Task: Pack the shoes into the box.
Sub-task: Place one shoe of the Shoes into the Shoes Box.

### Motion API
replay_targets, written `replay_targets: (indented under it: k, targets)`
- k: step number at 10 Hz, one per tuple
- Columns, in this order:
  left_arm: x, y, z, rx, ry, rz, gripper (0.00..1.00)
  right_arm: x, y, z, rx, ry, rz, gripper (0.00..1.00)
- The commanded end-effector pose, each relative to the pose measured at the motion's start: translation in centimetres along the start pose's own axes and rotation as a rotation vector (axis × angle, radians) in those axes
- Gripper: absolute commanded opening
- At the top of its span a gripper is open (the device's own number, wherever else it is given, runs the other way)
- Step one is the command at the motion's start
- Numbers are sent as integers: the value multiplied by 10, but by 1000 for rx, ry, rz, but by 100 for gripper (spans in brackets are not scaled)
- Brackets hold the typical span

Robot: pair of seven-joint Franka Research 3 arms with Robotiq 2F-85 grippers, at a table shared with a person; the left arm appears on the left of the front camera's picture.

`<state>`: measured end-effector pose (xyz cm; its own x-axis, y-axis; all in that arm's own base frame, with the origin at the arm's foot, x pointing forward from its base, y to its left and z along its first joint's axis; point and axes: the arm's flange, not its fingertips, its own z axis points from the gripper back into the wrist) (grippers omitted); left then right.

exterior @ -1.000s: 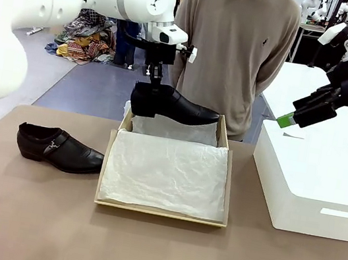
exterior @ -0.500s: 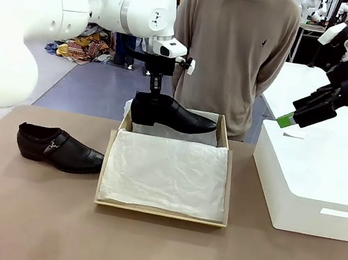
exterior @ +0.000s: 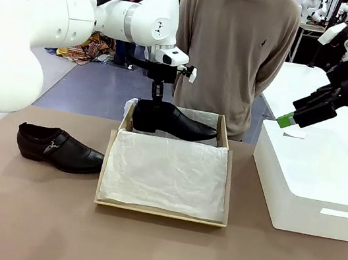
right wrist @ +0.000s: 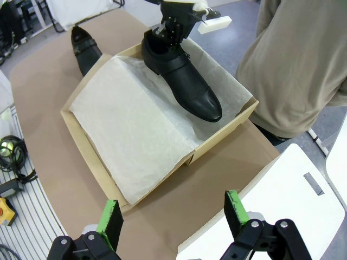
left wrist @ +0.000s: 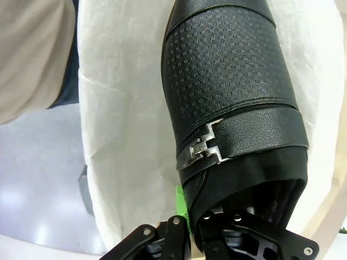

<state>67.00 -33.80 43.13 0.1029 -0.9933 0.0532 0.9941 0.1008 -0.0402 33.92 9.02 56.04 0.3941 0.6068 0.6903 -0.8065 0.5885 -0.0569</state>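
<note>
On my brown table [exterior: 140, 251] a big white rounded-edge box [exterior: 315, 187] sits to my right, a person in a beige sweater [exterior: 239, 41] stands opposite, and colourful clothes [exterior: 86, 48] lie heaped on the floor beyond.

No writing can be read.
The small mark [exterior: 264, 42] on the person's sweater [exterior: 228, 66] is too tiny to read.

Bright, even light casts soft shadows under the loose shoe [exterior: 57, 148]. Beyond the jaws of the left gripper [left wrist: 198, 208], the held shoe [left wrist: 227, 81] is crisp, the floor [left wrist: 32, 179] blurred.
</note>
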Motion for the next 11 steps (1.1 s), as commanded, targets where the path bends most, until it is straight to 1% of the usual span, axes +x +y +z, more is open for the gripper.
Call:
replay_targets:
  k: [1,3,4,8,11]
  targets:
    - [6,7,2,37,16,19,0,0,0,0,-2,-6,1,100]
    - [8,10,-5,54,23,2,0,0,0,0,-2,-6,1,100]
    - [9,11,-8,49,18,-18,0,0,0,0,-2,-6,1,100]
    - [10,11,-10,29,25,-33,0,0,0,0,-2,-6,1,100]
    - [8,9,-9,7,24,-33,58,0,0,0,-2,-6,1,100]
